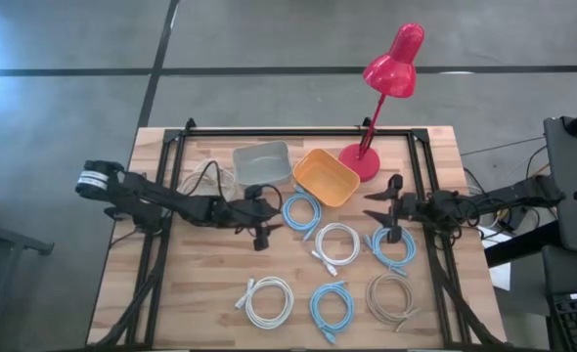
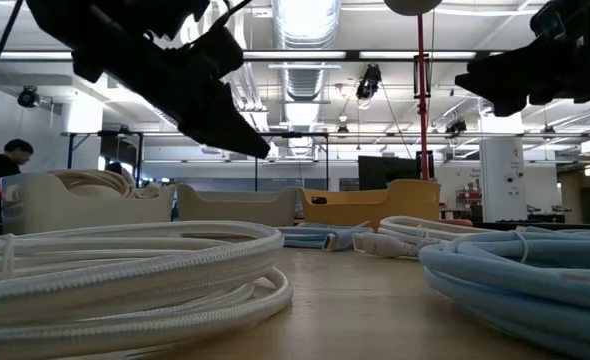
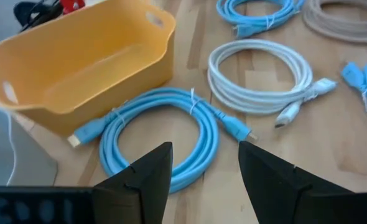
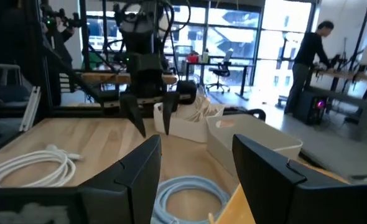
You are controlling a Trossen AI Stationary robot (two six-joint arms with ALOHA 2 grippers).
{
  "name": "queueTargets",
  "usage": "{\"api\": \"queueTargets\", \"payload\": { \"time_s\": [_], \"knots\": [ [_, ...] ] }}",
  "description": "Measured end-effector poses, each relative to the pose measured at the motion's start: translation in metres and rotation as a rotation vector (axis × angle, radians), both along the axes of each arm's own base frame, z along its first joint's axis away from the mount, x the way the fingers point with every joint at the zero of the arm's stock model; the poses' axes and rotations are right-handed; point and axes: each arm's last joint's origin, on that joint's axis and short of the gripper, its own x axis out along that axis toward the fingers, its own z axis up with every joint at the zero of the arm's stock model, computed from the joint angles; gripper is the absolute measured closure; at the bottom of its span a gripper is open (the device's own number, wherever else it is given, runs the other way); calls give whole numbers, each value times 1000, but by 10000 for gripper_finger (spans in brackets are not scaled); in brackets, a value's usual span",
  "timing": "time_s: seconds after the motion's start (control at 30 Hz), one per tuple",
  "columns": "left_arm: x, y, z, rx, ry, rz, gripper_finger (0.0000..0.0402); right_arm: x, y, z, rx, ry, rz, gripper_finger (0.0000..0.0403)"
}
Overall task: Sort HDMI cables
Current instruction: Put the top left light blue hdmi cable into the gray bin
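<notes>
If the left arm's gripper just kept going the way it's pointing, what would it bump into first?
Most likely the light blue cable coiled beside the yellow bin; the left gripper has its fingers open above it, though depth is uncertain.

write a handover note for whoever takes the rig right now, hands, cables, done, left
Left hand: open, empty, above the blue coil by the yellow bin.
Right hand: open, empty, near the blue coil at the right.
Loose on the table: white coil in the middle; front row of white coil, blue coil and tan coil.
Done: the bin left of the grey one seems to hold pale cable; how many is unclear. The yellow bin looks empty.
Left: six coils to sort, likely starting with the blue one under the left hand.
</notes>
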Motion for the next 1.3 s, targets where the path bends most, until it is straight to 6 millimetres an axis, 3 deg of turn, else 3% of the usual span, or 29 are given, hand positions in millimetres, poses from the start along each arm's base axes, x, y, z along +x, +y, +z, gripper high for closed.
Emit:
{"api": "queueTargets", "payload": {
  "time_s": [0.2, 0.37, 0.67, 1.0, 1.1, 1.3],
  "knots": [
    [2, 2, 3, -5, 5, -8, 202, 11, 2, 2, 54, 80, 2, 209],
    [10, 5, -14, -34, 65, -39, 202, 27, 4, 8, 73, 152, 0, 209],
    [50, 7, -37, 154, 161, -165, 202, 57, 9, -4, 141, 372, -26, 209],
    [77, 18, -71, 95, 361, -179, 207, 83, 14, -16, 115, 510, -40, 209],
    [81, 22, -74, 45, 381, -171, 236, 89, 15, -20, 97, 540, -45, 209],
    [82, 25, -66, -12, 360, -192, 354, 99, 16, -26, 69, 584, -47, 209]
  ]
}}
